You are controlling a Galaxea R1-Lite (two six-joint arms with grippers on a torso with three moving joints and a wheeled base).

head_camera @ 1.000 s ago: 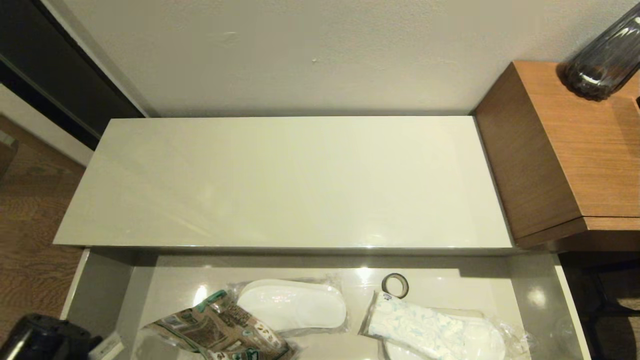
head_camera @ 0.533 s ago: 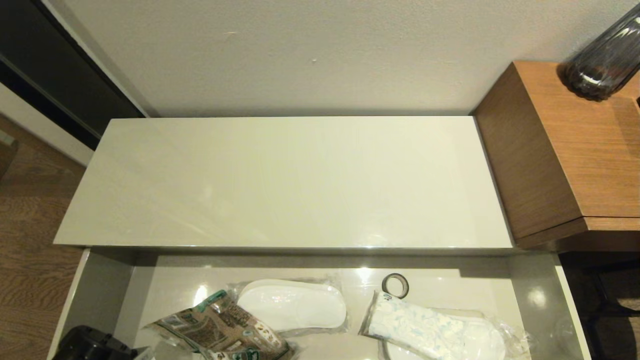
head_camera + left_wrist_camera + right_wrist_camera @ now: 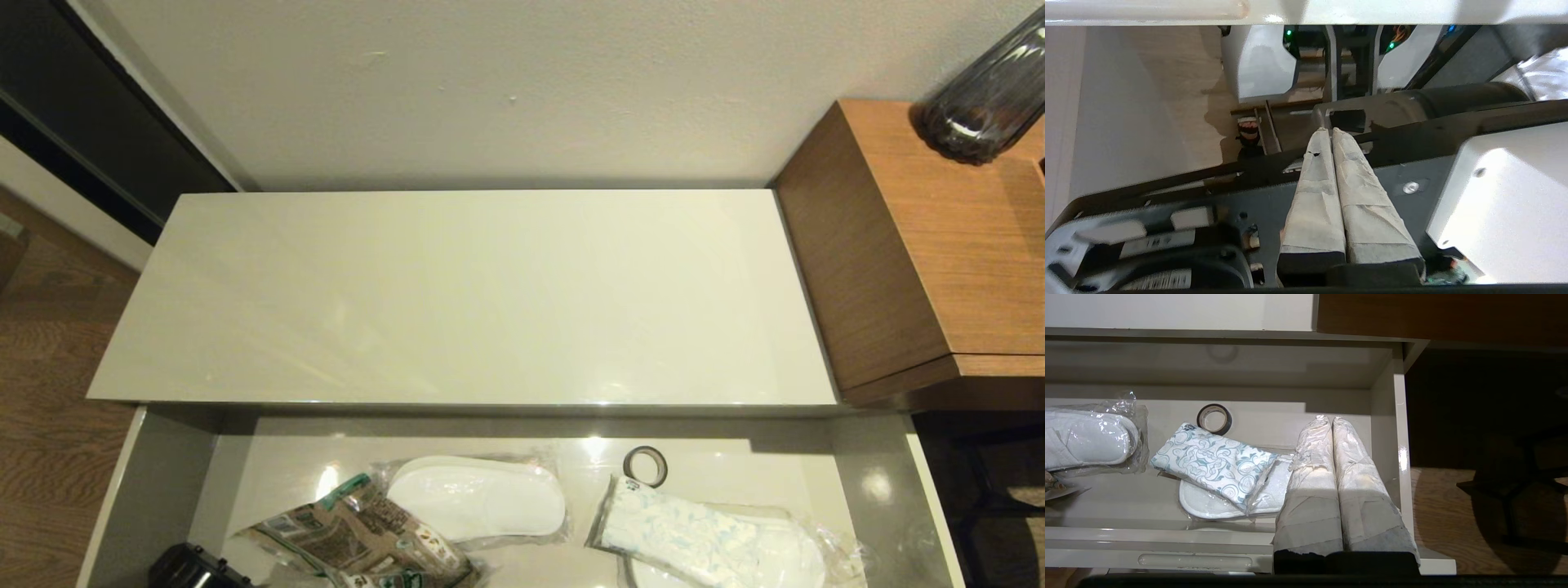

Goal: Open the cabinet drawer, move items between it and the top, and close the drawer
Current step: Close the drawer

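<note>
glossy cream top (image 3: 457, 294), wood floor (image 3: 49, 392) (left)

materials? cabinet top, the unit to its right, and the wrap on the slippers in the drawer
Cabinet top: glossy cream-white, looks like lacquer or laminate; it mirrors soft light spots. Taller unit: orange-brown wood grain with a matte look, veneer or solid cannot be told. Slipper bags: thin clear plastic film, crinkled with bright glints; the slippers inside look like soft white fabric.
</note>
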